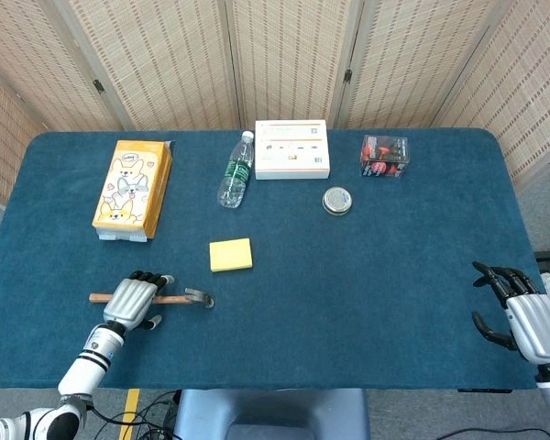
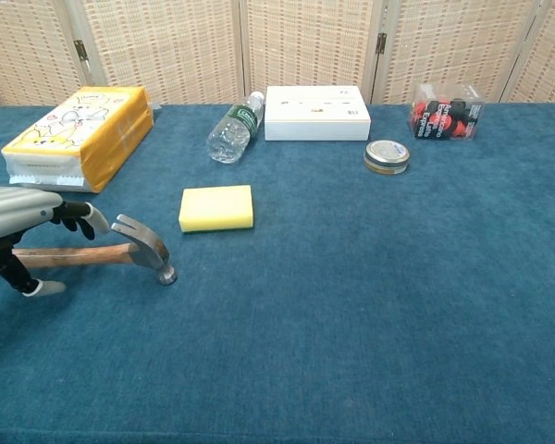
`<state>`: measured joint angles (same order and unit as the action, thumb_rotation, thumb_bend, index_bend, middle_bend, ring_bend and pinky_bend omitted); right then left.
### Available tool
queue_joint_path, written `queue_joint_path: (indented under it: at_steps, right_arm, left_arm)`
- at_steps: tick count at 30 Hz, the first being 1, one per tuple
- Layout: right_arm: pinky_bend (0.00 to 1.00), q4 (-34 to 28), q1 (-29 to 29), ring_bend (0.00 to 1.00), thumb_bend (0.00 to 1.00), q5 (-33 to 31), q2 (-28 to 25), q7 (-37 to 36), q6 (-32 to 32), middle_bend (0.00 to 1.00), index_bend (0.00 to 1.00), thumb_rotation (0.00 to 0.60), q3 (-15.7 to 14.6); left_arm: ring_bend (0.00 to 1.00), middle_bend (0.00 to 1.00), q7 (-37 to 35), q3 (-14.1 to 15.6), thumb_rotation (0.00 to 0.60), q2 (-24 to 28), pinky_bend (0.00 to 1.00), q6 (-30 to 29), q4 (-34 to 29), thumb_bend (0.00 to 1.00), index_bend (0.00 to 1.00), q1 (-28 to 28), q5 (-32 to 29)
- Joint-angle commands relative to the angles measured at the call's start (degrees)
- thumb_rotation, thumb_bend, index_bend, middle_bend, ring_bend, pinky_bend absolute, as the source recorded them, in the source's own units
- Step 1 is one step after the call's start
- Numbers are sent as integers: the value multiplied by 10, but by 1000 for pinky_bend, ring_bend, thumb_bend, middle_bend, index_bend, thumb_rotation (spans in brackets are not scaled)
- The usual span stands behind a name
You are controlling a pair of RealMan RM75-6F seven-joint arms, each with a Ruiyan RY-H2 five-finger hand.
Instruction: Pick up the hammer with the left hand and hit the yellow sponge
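The hammer [image 1: 185, 298] lies flat on the blue table, wooden handle pointing left, steel head [image 2: 146, 244] at the right. My left hand [image 1: 133, 298] hovers over the middle of the handle, fingers arched above it and thumb [image 2: 30, 286] on the near side; the fingers are apart and not closed around the wood. In the chest view the left hand [image 2: 23, 217] covers part of the handle. The yellow sponge [image 1: 231, 255] sits a little beyond and to the right of the hammer head, also visible as the sponge [image 2: 216, 207]. My right hand [image 1: 522, 316] hovers open at the table's right edge.
A yellow tissue pack [image 1: 133, 188] lies at the back left. A water bottle [image 1: 236, 170], a white box [image 1: 292, 149], a round tin [image 1: 337, 200] and a clear box of red items [image 1: 384, 156] line the far side.
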<state>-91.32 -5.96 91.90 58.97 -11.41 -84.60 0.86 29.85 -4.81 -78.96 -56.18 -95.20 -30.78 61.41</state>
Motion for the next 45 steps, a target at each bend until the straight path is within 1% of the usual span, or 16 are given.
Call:
queue_joint_path:
  at_steps: [1,9,15,24,45]
  right_arm:
    - [185,0,0,183,304,0,0,0,1,345,133,600,0]
    - [185,1,1,183,305,-1,2,2,2,345,133,600,-1]
    - [185,0,1,183,304,-2,2,3,2,345,133,600,-2]
    - [185,-1,2,183,305,-2,2,5,2,345,133,600,-2]
    - [185,-5,4,184,305,-4,2,12,3,345,133,600,-3]
  left_arm:
    - [251,296,-3,2,600,-2,217,0,2,342,249,-2,-1]
    - [273,325,-10,7,600,-10,217,1,15,448,278,-10,-7]
    - [281,336,-15,12,600,-12,217,0,18,457,291,-13,-9]
    - [295,355,-19,19,600,-15,217,2,21,524,306,-17,-11]
    - [357,440,-21,30,600,-18,217,-8,22,529,354,-18,-18]
